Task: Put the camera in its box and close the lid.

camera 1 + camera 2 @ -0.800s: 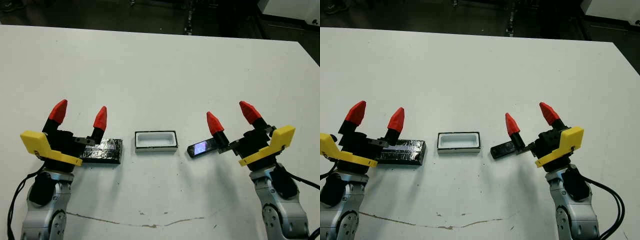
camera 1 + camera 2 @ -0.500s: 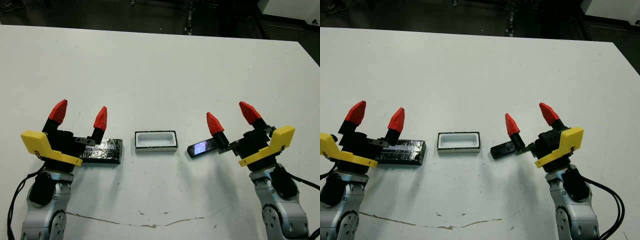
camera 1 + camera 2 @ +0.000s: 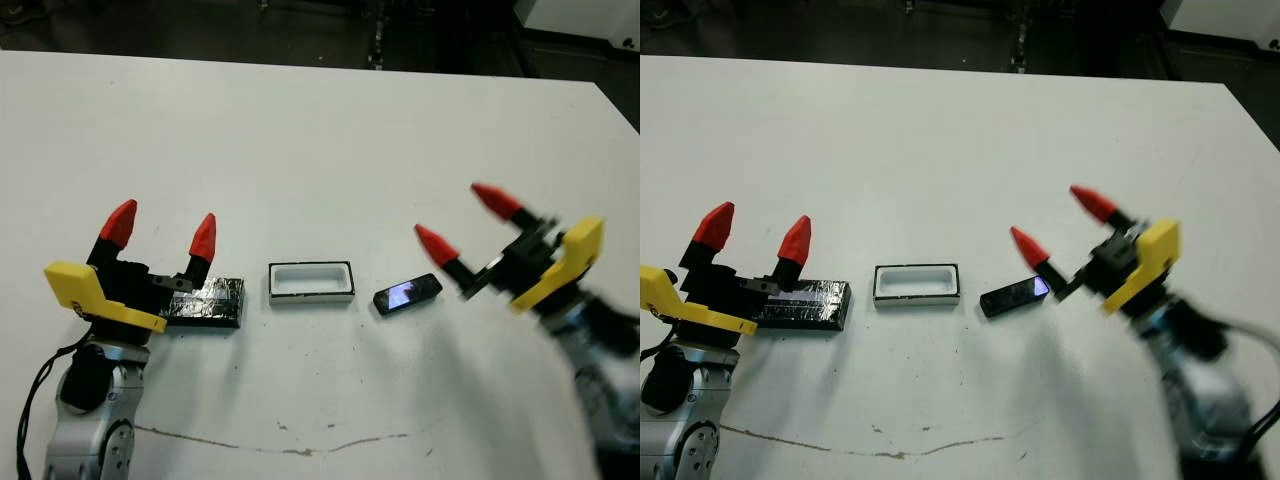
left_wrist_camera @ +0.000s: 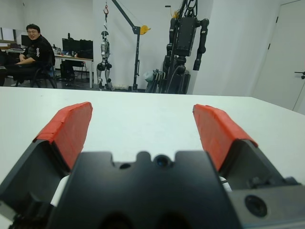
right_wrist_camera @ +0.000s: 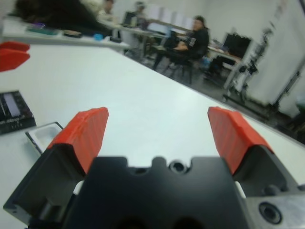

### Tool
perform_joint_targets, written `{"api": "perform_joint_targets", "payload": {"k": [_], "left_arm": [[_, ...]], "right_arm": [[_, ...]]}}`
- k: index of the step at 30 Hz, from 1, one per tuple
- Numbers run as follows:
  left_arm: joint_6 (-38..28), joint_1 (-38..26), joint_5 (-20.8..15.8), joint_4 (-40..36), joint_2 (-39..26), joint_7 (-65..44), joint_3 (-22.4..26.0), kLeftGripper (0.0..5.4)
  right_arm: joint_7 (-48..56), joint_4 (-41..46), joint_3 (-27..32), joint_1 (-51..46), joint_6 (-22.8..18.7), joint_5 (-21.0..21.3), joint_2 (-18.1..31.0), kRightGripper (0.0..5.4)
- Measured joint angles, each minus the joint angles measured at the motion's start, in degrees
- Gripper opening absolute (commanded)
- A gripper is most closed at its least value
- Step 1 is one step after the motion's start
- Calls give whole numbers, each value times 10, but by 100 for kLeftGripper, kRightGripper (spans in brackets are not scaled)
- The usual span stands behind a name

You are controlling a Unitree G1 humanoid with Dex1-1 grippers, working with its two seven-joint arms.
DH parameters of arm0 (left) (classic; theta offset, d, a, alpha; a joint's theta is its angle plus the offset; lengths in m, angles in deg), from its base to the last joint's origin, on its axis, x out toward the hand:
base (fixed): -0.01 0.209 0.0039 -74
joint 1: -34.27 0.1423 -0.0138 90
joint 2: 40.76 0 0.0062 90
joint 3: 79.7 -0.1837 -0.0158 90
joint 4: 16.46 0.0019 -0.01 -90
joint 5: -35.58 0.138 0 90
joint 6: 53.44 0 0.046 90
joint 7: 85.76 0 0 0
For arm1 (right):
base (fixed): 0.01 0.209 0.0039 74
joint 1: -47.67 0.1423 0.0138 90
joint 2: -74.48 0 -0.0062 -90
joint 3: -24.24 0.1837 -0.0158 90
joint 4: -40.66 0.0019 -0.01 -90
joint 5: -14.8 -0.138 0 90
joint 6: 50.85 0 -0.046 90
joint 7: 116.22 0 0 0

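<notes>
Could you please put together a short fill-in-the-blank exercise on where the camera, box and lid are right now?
1. The camera lies on the table, between the box and the ____ gripper.
2. The box's white inside is ____.
3. The lid lies by the ____ gripper.
4. Both grippers' fingers are ____.

Missing words: right; empty; left; open

One camera (image 3: 407, 294), one box (image 3: 311, 282), one lid (image 3: 204, 301) on the tabletop (image 3: 320, 140). Two grippers in play, left gripper (image 3: 161, 231) and right gripper (image 3: 462, 221), each showing two red fingertips.
</notes>
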Motion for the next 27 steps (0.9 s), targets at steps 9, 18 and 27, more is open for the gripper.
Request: {"api": "perform_joint_targets", "payload": {"k": [9, 18, 27], "left_arm": [[4, -3, 6, -4, 0, 6, -3, 538], [4, -5, 12, -5, 0, 11, -3, 538], [4, -5, 11, -6, 0, 15, -4, 538]], "right_arm": [[236, -164, -98, 215, 21, 68, 96, 540], [419, -275, -216, 362, 37, 149, 105, 540], [474, -324, -288, 372, 115, 214, 89, 540]]}}
